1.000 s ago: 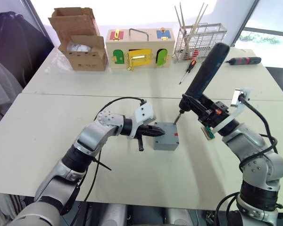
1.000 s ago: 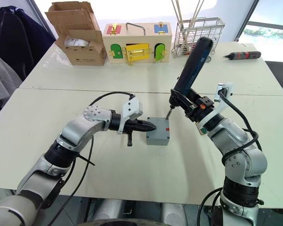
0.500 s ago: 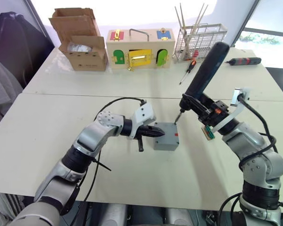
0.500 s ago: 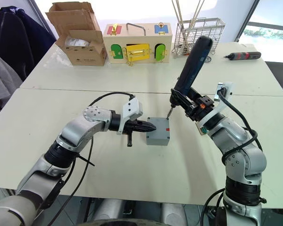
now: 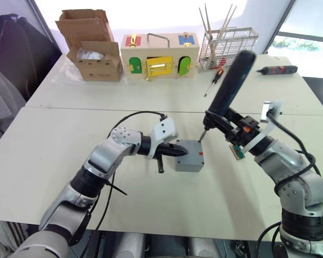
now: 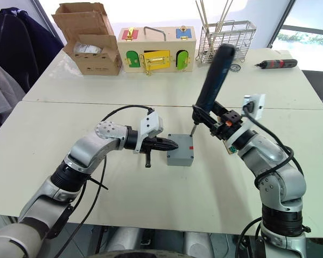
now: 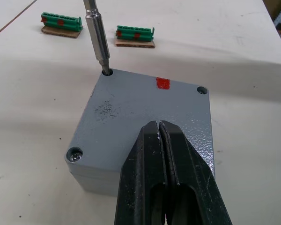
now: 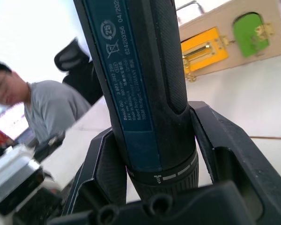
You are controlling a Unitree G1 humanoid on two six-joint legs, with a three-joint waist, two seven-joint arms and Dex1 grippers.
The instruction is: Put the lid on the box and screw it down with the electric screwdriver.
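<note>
Clearly printed "04/202" runs along the electric screwdriver [image 8: 145,84], clamped by the right gripper [image 8: 154,187]; the left gripper [image 7: 161,140], pressed together, rests on the lid [image 7: 126,108] covering the box [image 5: 189,164].

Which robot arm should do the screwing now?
The right. Its end effector already grips the electric screwdriver, whose bit sits in a corner hole of the lid. The left end effector is shut and pressing the lid down, so it probably should just steady it.
</note>
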